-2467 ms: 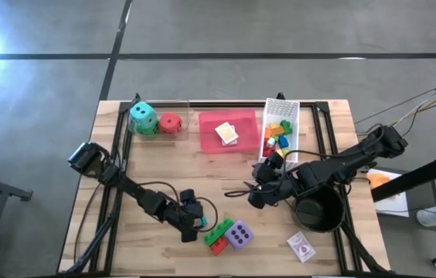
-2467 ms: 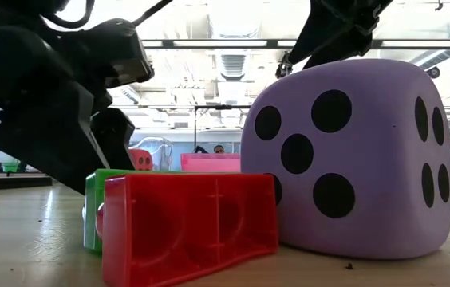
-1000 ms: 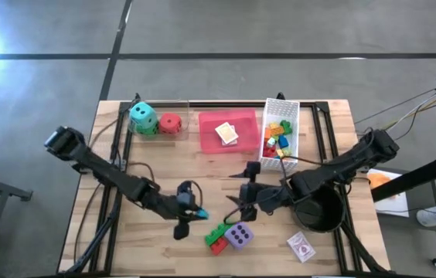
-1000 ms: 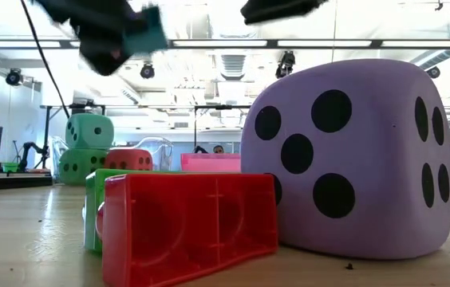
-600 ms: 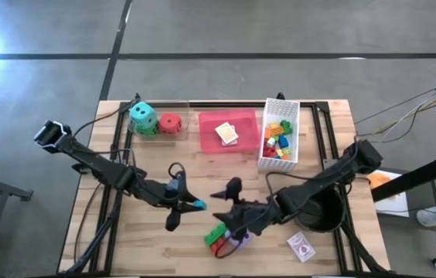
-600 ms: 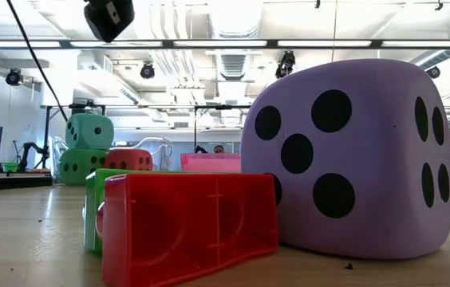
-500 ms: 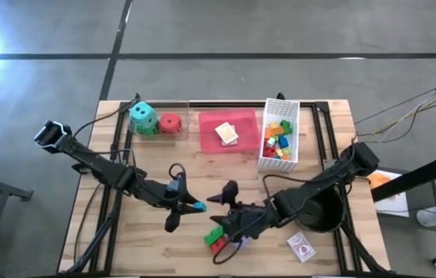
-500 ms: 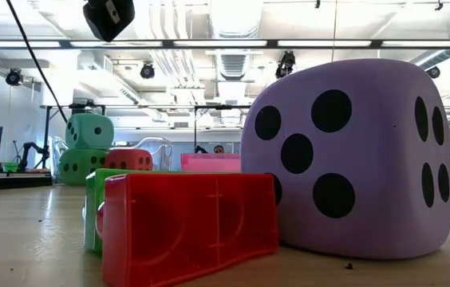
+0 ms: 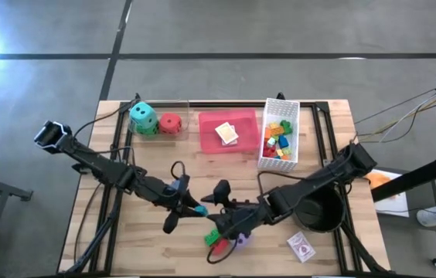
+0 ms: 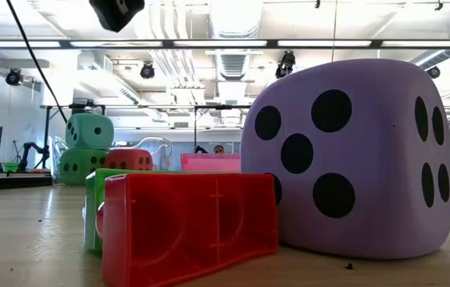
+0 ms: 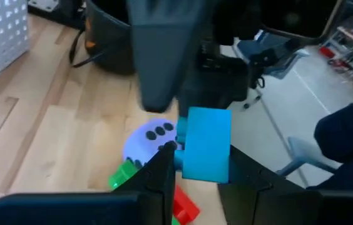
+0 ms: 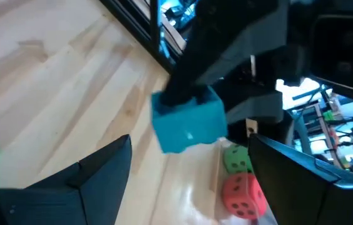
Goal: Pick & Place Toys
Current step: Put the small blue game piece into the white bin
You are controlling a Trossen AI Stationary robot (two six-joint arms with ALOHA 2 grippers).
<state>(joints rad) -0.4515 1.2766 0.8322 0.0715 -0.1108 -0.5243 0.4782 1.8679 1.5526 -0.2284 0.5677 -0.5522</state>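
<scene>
While the left gripper (image 11: pixel 192 172) clamps it, the blue brick (image 11: pixel 205 144) stands upright.

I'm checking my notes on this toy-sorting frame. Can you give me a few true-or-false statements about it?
1. The left hand holds a blue brick. True.
2. The purple die is inside the white basket. False: it sits on the table beside a red brick.
3. The right hand is open. True.
4. The teal die is beside the black pot. False: it is at the far-left corner.
</scene>
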